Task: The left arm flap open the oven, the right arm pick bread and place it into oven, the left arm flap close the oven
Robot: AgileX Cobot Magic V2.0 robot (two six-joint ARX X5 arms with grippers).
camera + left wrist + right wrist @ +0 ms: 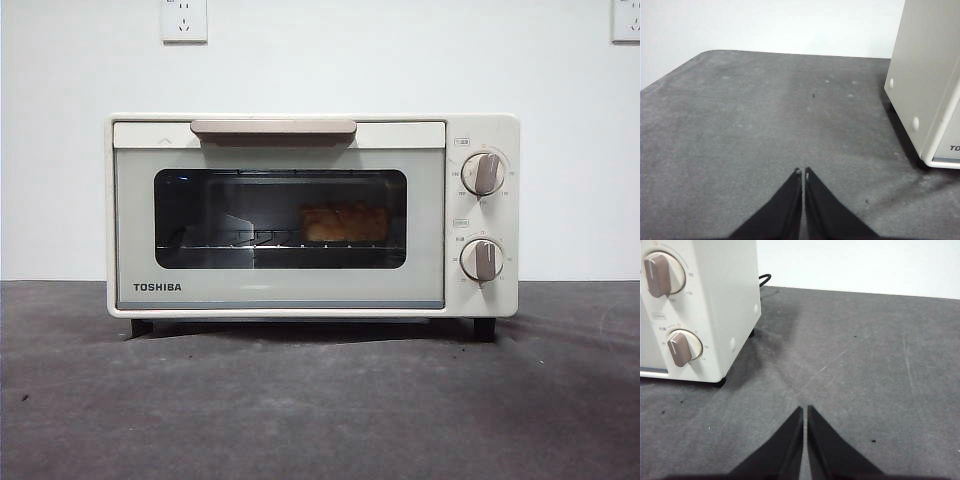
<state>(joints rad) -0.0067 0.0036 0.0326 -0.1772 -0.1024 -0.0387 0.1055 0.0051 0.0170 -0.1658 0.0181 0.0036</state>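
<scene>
Even soft light; faint shadow under oven (310,215); sharp.

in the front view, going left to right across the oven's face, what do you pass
Black TOSHIBA lettering → small golden-orange bumpy loaf of bread behind the dark glass window of the closed cream-white toaster oven → two beige knobs, upper over lower.

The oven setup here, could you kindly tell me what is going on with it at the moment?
Nothing is being handled just now. The oven stands on the table with its door shut, and the bread sits inside on the rack, seen through the window. The left claw and right claw are both shut and empty, off to either side of the oven.
</scene>
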